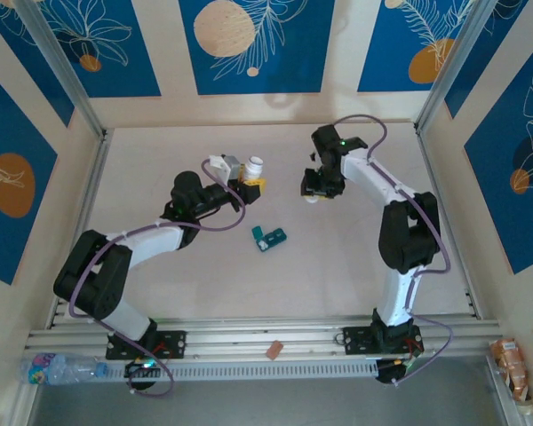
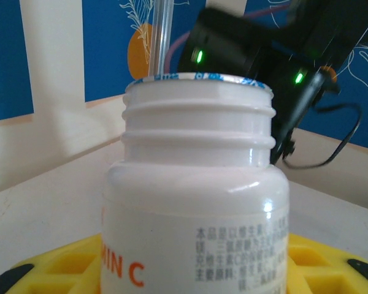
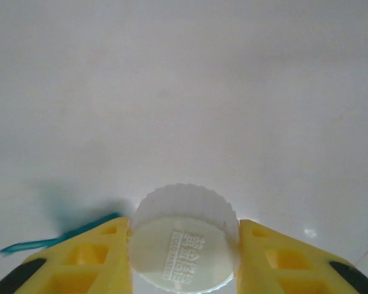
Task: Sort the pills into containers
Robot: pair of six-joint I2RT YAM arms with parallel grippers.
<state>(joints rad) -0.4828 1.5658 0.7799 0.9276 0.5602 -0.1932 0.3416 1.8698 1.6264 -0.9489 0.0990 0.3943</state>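
My left gripper is shut on a white pill bottle, which stands upright left of the table's centre. In the left wrist view the bottle stands between yellow fingers, its cap off and a foil seal over the mouth. My right gripper hangs to the right of the bottle, shut on the ribbed white cap between yellow fingers. The teal containers lie on the table between the arms, nearer to me. White pills are in view in the teal containers.
A thin teal sliver shows left of the cap. A metal rail runs along the near edge, with a small brown item on it. A plastic bottle and a packet lie at the near corners. Walls enclose the table.
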